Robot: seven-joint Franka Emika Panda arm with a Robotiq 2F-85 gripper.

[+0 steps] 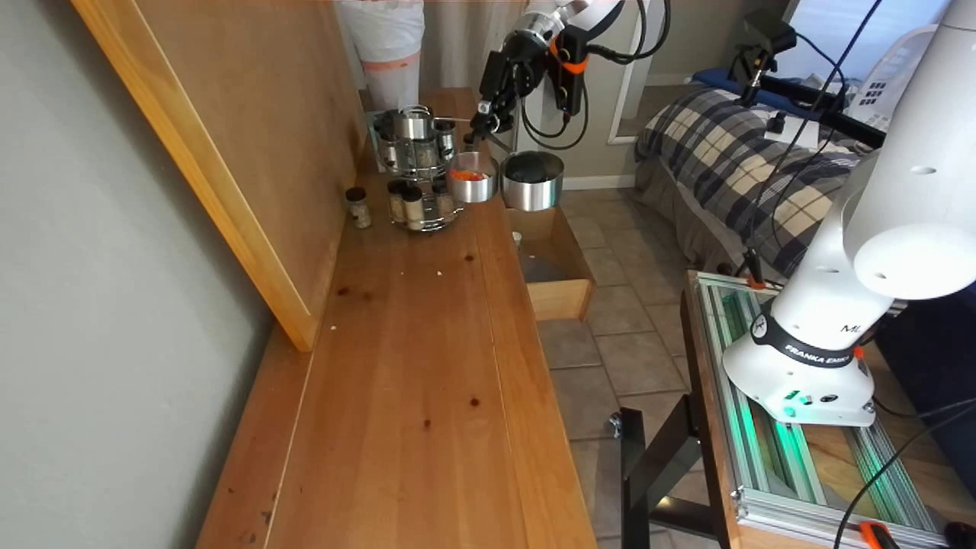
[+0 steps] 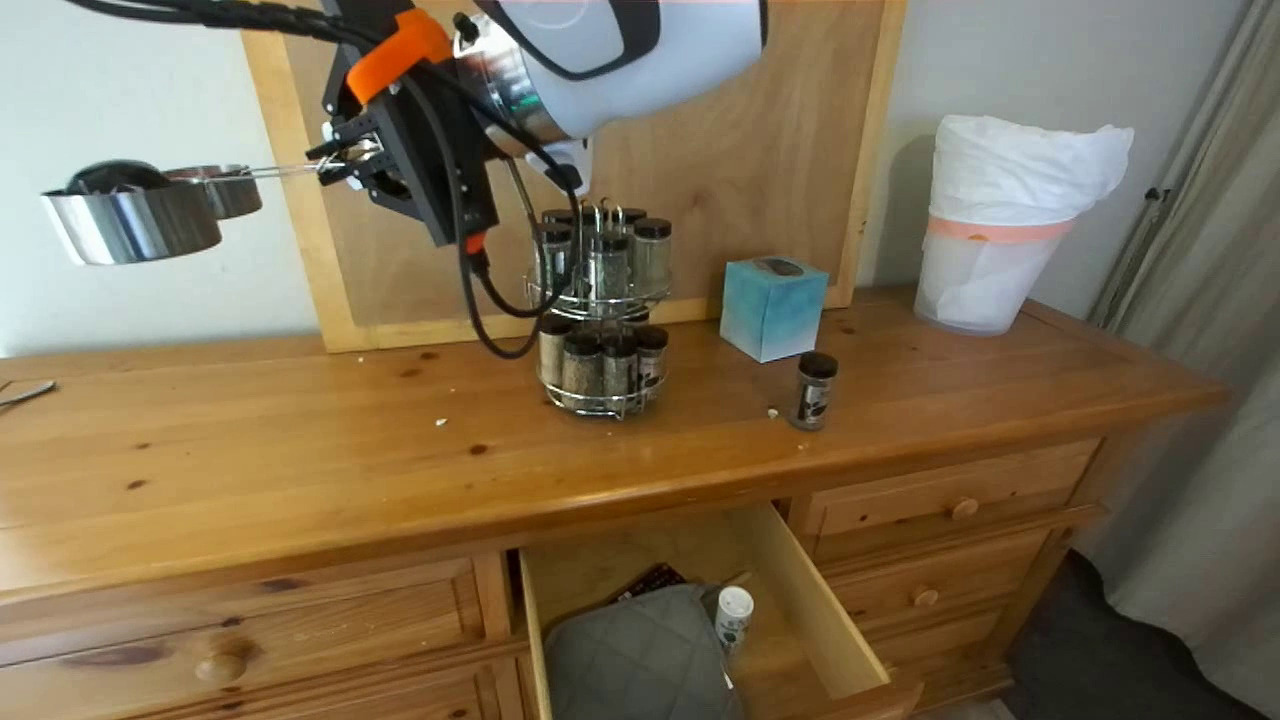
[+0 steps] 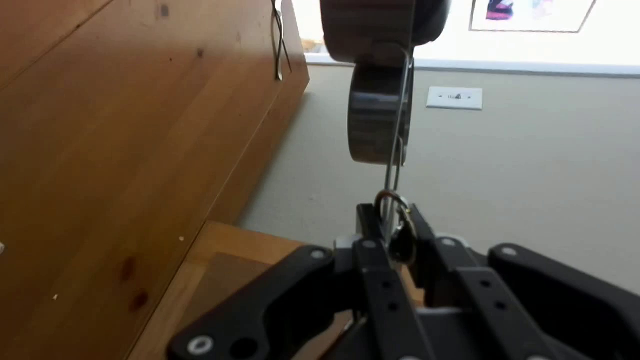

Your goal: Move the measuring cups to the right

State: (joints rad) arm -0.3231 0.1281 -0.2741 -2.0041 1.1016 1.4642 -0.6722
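The measuring cups are steel with thin silver handles joined by a ring. In an exterior view, one cup is orange-red inside and another is black inside. A further steel cup shows left of the gripper, seemingly part of the set. Two cups also stick out sideways in an exterior view. In the wrist view, cups rise ahead of the fingers. Green light shows on my base frame. My gripper is shut on the handles and ring, holding the set in the air. It also shows in both exterior views.
A two-tier spice rack stands on the dresser, with a loose jar, tissue box and lined bin to its right. A drawer is open below. A utensil lies at far left.
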